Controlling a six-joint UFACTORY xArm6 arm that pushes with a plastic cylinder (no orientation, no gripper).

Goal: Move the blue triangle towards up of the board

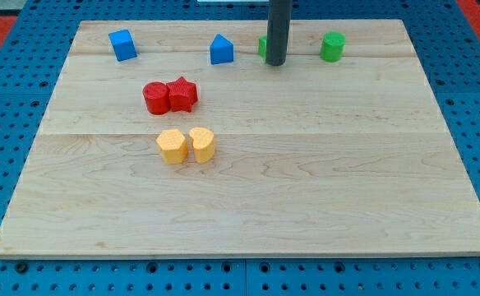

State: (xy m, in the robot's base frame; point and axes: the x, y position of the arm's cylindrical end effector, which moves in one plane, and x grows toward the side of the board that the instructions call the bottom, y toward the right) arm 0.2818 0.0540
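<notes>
The blue triangle [221, 50], a house-like pointed block, sits near the top edge of the wooden board [306, 181], left of centre. My tip [276, 62] rests on the board just right of it, about a block's width away, not touching. A blue cube [122, 44] sits at the top left. A green block [263, 47] is mostly hidden behind my rod; its shape cannot be made out.
A green cylinder [332, 46] stands at the top right. A red cylinder [155, 98] and a red star-like block [182, 94] touch left of centre. Two yellow blocks [172, 146] [202, 144] sit side by side below them.
</notes>
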